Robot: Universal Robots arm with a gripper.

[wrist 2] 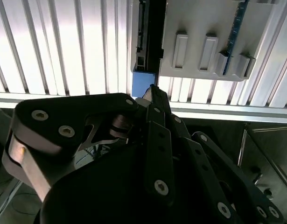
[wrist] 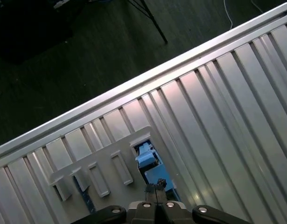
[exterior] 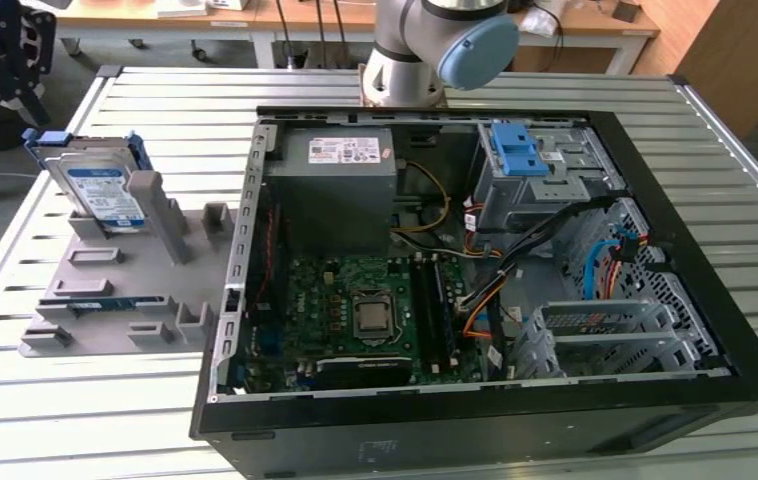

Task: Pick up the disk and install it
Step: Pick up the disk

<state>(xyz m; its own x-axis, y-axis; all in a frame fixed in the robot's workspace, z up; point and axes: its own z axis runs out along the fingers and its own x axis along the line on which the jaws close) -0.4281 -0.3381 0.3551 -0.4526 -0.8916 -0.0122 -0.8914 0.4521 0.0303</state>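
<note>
Here's our worry straight away: the disk (exterior: 92, 188) stands on edge in a slot of the grey holder (exterior: 112, 285), on the slatted table (exterior: 166, 110) at the exterior view's left. It is well apart from the open computer case (exterior: 699, 250), and an upright drive in a slot looks easy to tip. If the gripper (wrist: 155, 188) meets it with its tips pressed together, we judge it would knock the top edge rather than straddle the blue carrier. A grab on the plastic frame alone could flex it and let the metal body swing. Inside the case, cables run just beside the drive cage (exterior: 539, 170) with its blue latch tabs, so a tilted disk could snag there. Now the fingers: in the first wrist view we see the two tips meeting, clenched with no gap and nothing between them. They hang over the holder, with the disk's blue carrier just past the tips in both wrist views. The disk stands free in its slot, so we judge the tips are above it, not on it.
</note>
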